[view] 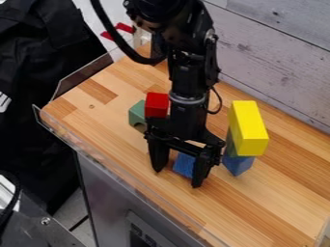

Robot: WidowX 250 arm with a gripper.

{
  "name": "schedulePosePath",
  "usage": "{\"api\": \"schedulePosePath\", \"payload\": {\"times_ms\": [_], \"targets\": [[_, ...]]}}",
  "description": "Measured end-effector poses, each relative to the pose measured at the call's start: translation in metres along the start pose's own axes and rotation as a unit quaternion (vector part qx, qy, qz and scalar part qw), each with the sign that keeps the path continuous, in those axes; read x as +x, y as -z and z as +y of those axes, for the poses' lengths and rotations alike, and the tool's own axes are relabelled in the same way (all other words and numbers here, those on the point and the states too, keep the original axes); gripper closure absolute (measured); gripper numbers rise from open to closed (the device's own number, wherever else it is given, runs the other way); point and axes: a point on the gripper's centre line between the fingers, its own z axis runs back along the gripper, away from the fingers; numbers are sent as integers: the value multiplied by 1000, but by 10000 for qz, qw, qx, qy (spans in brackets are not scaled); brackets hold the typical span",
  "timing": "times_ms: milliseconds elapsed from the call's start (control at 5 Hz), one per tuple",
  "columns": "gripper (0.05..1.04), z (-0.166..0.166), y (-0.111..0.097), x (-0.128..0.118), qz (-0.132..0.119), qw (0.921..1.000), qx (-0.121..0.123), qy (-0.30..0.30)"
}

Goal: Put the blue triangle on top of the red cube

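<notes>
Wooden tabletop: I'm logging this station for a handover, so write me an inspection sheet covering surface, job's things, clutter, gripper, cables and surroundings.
Surface: wooden tabletop with a small dark mark; spills, nothing seen.
Job's things: red cube right by the green block, whether on it unclear; blue piece low at the gripper, partly hidden, so its triangle shape can't be confirmed.
Clutter: green block; yellow block raised over another blue piece.
Gripper: the black gripper is low over the wood, jaws apart, the first blue piece between them.
Cables: black cable looping beside the arm; fraying, nothing seen.
Surroundings: pale plank wall, dark cloth.
</notes>
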Motion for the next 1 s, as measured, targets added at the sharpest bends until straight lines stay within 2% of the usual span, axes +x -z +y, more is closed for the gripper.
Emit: {"api": "schedulePosePath", "payload": {"times_ms": [200,400,600,800,1000], "targets": [[392,1,1,5,-4,10000,2,-88],[577,2,2,4,10,9999,22,-144],[579,2,1,4,-13,9999,41,-151],[579,7,-8,-4,51,9996,196,-210],[579,12,-44,-1,-211,9984,318,-424]]}}
